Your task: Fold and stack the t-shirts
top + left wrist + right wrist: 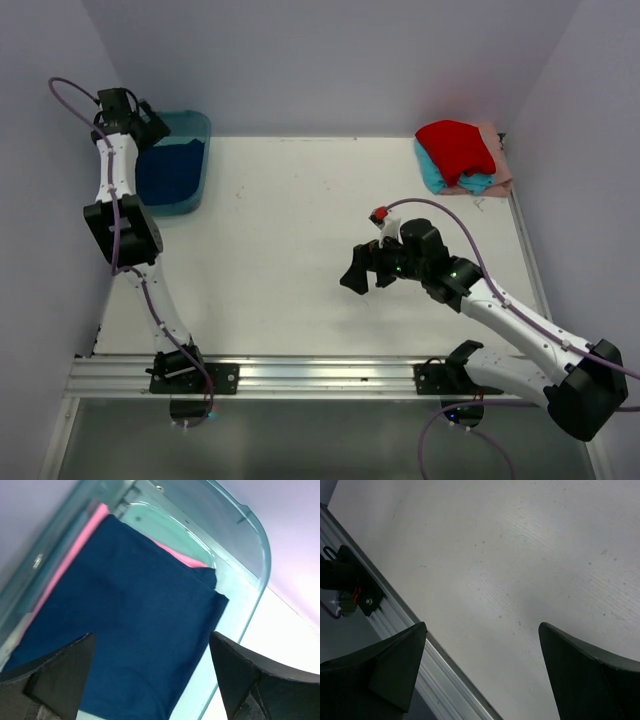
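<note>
My left hand (155, 675) hangs spread and empty over the bin (252, 575), where the navy t-shirt (130, 615) lies on the pink t-shirt (82, 540). My right hand (482, 672), fingers parted, holds nothing above the counter (520, 555); the heap of t-shirts (457, 148), red, teal, perhaps peach, sits at its far right corner

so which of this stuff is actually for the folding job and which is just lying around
For the job: navy shirt, pink shirt under it, red shirt, teal shirt, peach shirt.
Just there: plastic bin holding the first two, metal rail.
</note>
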Tool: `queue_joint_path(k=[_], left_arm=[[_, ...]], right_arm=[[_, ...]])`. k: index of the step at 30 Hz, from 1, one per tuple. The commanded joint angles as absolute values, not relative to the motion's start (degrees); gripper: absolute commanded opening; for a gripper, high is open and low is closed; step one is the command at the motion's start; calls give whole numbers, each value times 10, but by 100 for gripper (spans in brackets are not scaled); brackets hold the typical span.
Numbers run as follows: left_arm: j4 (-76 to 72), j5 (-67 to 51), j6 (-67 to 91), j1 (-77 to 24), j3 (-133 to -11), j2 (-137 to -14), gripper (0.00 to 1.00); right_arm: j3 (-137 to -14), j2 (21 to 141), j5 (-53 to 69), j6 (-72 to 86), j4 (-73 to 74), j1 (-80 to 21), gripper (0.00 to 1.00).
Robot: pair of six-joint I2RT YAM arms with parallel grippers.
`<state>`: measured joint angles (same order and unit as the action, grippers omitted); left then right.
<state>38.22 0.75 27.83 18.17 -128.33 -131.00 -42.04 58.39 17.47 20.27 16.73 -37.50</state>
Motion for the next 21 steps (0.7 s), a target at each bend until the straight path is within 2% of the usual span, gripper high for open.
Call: queue_joint_path(k=[1,3,8,17,21], left_arm=[[351,-33,273,181,-1268,-1326,100],[351,-67,271,183,-1261,-1341,100],[337,-66,257,183,-1219,-1345,100],[339,-70,249,182,-1216,-1377,91],[344,-62,245,182,-1209,-1390,81]], right_arm=[[-419,577,168,200,159,-377,99],[-417,579,168,202,154,-376,99],[-416,580,169,200,155,-376,99],[-410,582,169,209,141,-376,99],[-407,576,160,209,145,-377,99]])
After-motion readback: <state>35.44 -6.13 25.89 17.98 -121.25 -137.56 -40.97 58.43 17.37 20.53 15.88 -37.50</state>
